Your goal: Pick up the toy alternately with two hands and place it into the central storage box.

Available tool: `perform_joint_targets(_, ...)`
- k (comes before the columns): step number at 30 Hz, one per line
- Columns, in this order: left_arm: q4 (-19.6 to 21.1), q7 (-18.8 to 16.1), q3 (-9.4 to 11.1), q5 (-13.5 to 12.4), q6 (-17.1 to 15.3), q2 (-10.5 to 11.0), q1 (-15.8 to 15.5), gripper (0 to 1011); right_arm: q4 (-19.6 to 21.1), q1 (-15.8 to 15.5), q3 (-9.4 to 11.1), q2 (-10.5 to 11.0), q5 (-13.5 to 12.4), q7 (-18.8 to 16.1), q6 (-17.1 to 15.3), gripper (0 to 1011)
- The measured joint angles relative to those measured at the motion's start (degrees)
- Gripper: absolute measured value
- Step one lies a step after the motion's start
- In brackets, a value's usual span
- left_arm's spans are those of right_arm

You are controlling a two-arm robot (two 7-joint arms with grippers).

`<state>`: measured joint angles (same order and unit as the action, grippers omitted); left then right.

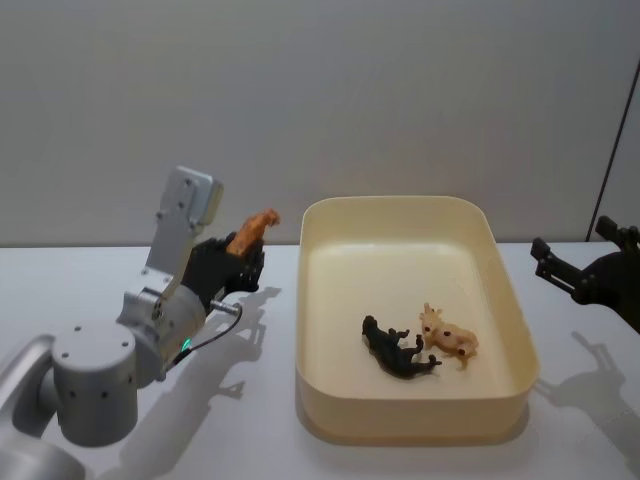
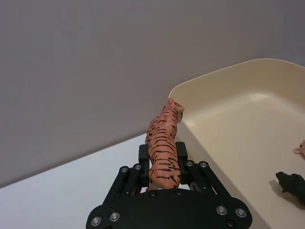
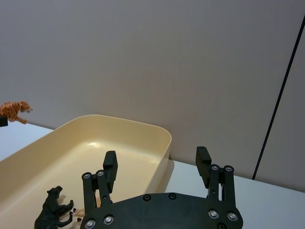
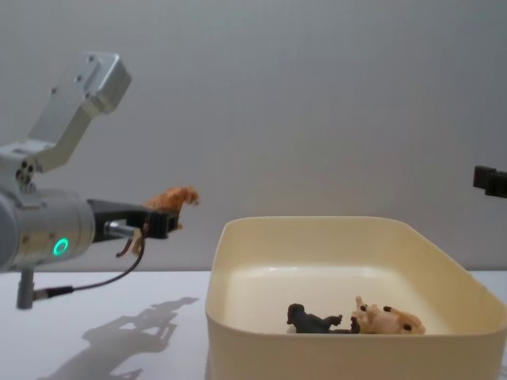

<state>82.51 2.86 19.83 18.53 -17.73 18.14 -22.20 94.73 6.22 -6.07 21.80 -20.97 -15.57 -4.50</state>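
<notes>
The tiger toy (image 2: 163,145), orange with black stripes, is clamped at its hindquarters between the fingers of the left gripper (image 2: 162,177), with head and forebody projecting forward past the fingertips. In the head view the tiger toy (image 1: 253,229) is held in the air above the table (image 1: 120,270), outside the central storage box (image 1: 505,300) and off its far-left corner, at roughly 10 o'clock from the box centre. The toy's long axis runs in line with the gripper's reach, and in the left wrist view the head points at the box rim (image 2: 190,83), just short of it. The chest view shows the tiger toy (image 4: 170,199) above the level of the box rim (image 4: 317,222) and to the left of it, so the box opening lies at about 3 o'clock from the left gripper (image 4: 146,222) and lower down. The left arm is therefore the nearer and the loaded one; the remaining move is judged to be a sideways carry toward the right over the left wall, followed by release. Height over the wall appears sufficient, but this is an estimate. Inside the box, a black animal toy (image 1: 398,350) and a cream spotted animal toy (image 1: 448,338) lie side by side on the floor in the near half, leaving the far half free. The right gripper (image 3: 156,164) hangs beyond the right wall of the box, at about 3 o'clock, fingers spread wide and holding nothing.
</notes>
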Motion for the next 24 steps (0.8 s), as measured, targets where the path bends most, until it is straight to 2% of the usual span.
perform_joint_targets(13, -3.0, 10.1, 0.3, -5.9, 1.0, -1.6, -5.3, 294, 0.0, 0.0, 0.0, 0.0, 0.0, 0.0, 0.0, 1001)
perform_joint_targets(21, -7.1, 18.3, 1.1, -11.0, 2.6, -3.1, -10.0, 294, 0.0, 0.0, 0.0, 0.0, 0.0, 0.0, 0.0, 1001)
perform_joint_targets(22, -7.1, 18.3, 1.1, -11.0, 2.6, -3.1, -10.0, 294, 0.0, 0.0, 0.0, 0.0, 0.0, 0.0, 0.0, 1001)
perform_joint_targets(24, -8.7, 20.2, 1.4, -12.6, 3.4, -3.7, -11.4, 294, 0.0, 0.0, 0.0, 0.0, 0.0, 0.0, 0.0, 1001)
